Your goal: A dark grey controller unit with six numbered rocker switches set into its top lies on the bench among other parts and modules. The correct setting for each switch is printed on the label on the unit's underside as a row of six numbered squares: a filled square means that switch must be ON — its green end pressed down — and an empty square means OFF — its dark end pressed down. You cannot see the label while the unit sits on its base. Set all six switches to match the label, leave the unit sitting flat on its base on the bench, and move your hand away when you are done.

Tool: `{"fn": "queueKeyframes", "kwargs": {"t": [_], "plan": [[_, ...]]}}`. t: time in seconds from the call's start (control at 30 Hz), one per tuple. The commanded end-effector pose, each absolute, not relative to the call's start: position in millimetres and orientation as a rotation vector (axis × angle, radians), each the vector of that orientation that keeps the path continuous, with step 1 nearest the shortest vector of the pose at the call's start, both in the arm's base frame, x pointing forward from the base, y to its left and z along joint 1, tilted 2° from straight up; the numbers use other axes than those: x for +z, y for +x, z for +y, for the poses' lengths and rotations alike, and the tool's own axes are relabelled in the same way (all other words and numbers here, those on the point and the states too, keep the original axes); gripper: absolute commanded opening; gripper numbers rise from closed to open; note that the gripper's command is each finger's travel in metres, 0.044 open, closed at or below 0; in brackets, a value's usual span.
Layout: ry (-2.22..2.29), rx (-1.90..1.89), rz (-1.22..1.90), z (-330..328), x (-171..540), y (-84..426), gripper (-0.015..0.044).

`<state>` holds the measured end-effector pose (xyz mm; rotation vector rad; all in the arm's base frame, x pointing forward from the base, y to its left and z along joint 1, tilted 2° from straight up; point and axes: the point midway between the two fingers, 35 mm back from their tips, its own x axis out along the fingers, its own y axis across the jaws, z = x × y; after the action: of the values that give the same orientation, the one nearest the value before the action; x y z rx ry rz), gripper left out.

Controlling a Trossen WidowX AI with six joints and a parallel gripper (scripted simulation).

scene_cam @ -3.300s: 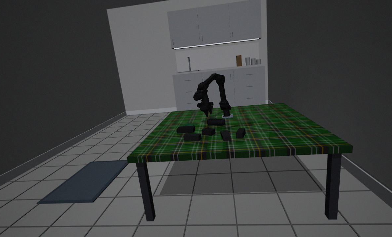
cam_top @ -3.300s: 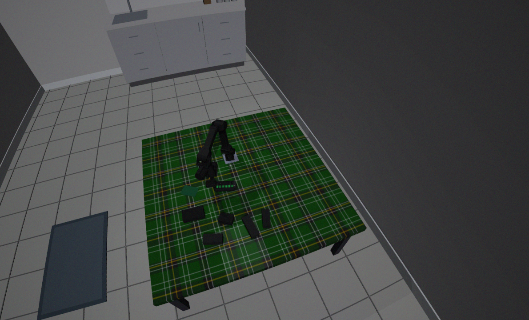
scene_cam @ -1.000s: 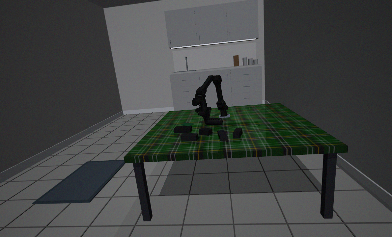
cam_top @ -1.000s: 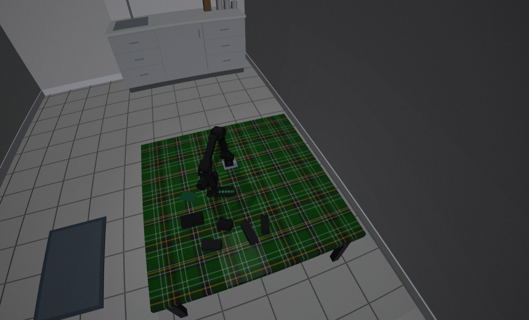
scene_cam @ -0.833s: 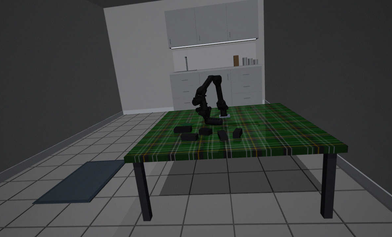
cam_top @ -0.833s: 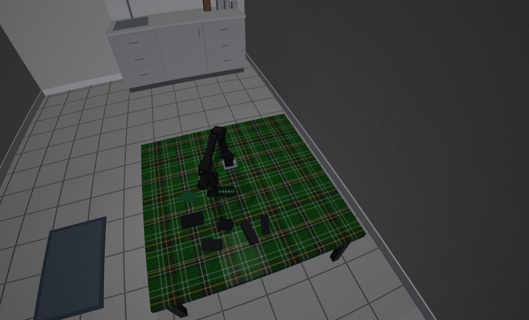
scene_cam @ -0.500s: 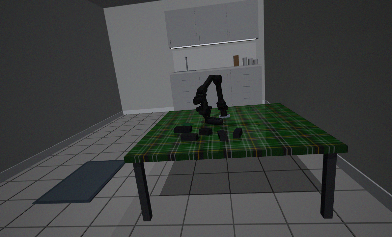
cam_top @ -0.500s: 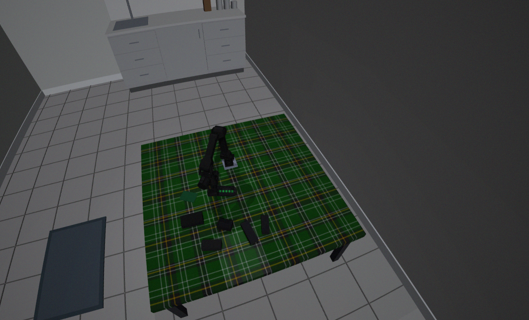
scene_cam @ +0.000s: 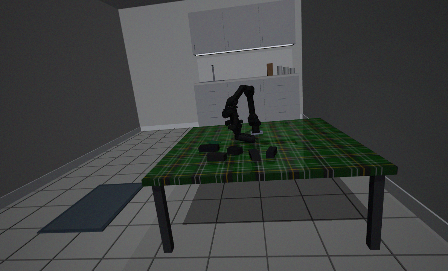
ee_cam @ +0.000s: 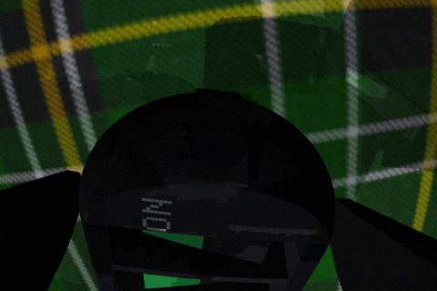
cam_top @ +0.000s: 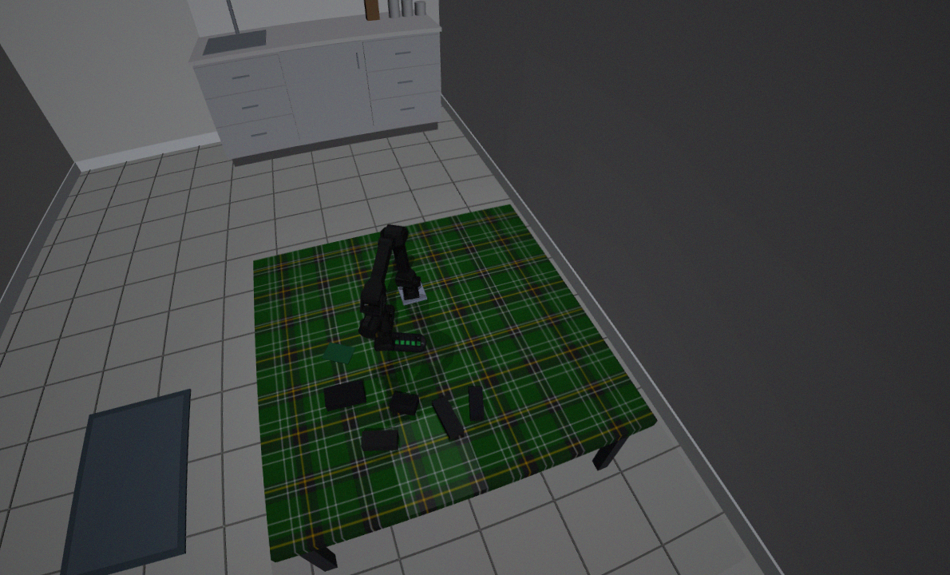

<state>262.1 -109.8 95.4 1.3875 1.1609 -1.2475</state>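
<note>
The dark grey controller unit (cam_top: 410,343) (scene_cam: 246,138) (ee_cam: 207,145) is in front of the arm, its switch face up. In the exterior view it looks slightly tilted, its left end higher. Several green switch ends show in a row in the top view; two show at the bottom of the wrist view, below ON lettering. The individual settings are too small or cut off to read. The label on the underside is hidden. My gripper (cam_top: 385,343) (scene_cam: 238,135) (ee_cam: 208,204) is shut on the unit near its left end, one finger against each long side.
Several dark modules (cam_top: 345,395) (cam_top: 405,403) (cam_top: 379,438) (cam_top: 447,417) (cam_top: 475,403) lie nearer the front of the plaid-covered table (cam_top: 536,343) (scene_cam: 320,154). A flat green board (cam_top: 338,352) lies left of the unit. The arm's pale base plate (cam_top: 418,297) is behind it.
</note>
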Motion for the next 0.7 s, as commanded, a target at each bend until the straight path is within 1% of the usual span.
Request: {"fn": "queueKeyframes", "kwargs": {"t": [0.0, 0.67], "plan": [[1.386, -1.249, 1.147, -106.6, 101.4, 262.7, 0.0336], [1.355, -1.271, 1.120, -95.5, 113.8, 263.9, 0.0336]]}}
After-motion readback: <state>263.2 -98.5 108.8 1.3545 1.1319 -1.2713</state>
